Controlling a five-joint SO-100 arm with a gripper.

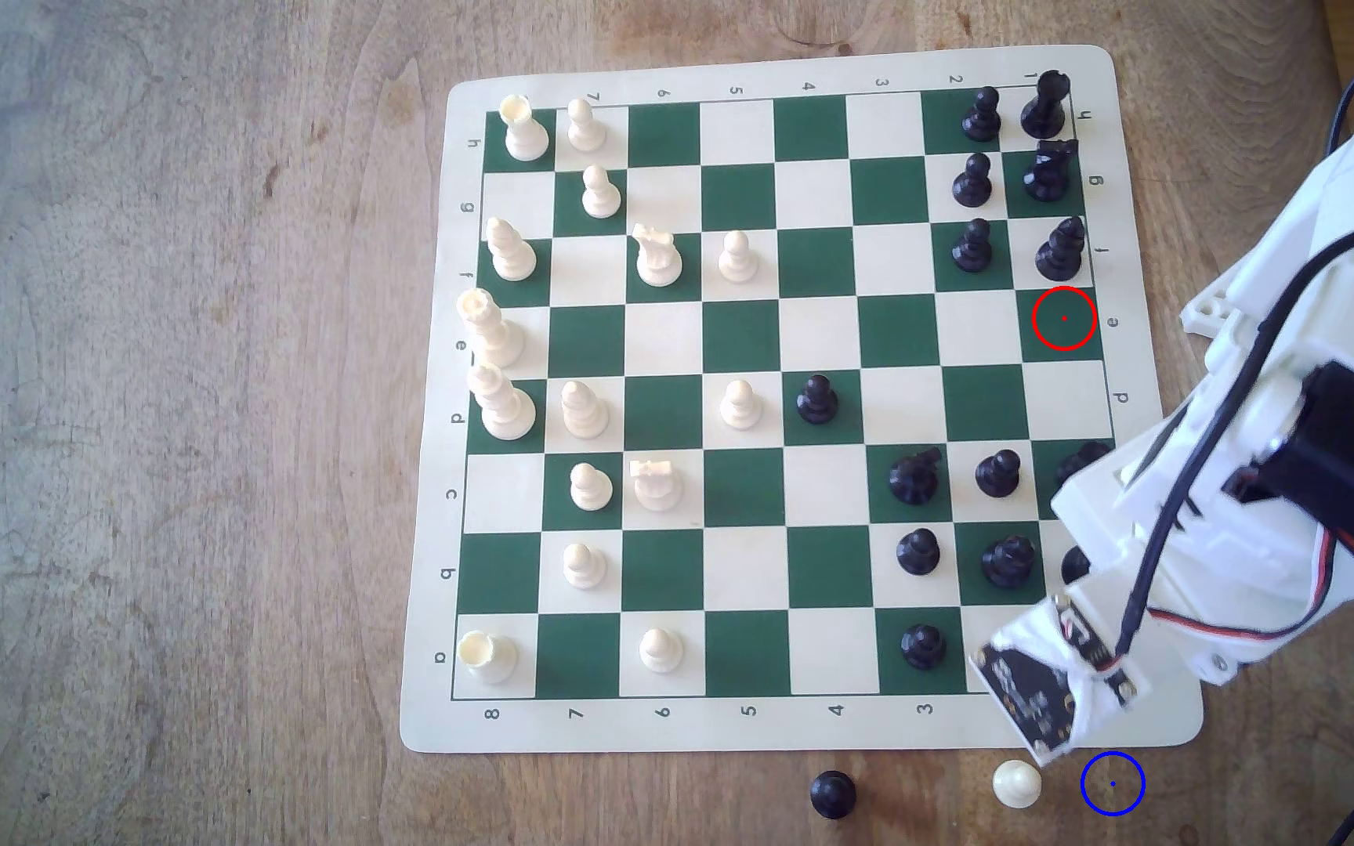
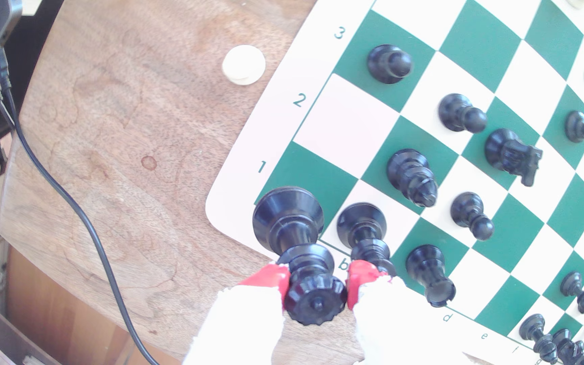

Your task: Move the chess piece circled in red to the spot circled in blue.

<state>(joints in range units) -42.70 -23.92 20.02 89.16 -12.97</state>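
My gripper (image 2: 317,286) clamps the black piece's (image 2: 292,238) crown between red pads (image 2: 269,277), lifting it clear toward the blue-ringed spot (image 1: 1112,783).

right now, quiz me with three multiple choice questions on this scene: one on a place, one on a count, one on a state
1. Where is the blue circle?
A. on a green square
B. on the bare wood next to the white pawn
C. around a black knight

2. How many pieces stand on the wood off the board?
A. two
B. none
C. five

3. What are the jaws doing?
A. open over the wood
B. shut on a white rook
C. shut on the tall black piece

Key:
1 B: the exterior view shows it on wood, just right of that pawn.
2 A: the white pawn and a black pawn.
3 C: the wrist view shows them pressed on both sides of its head.
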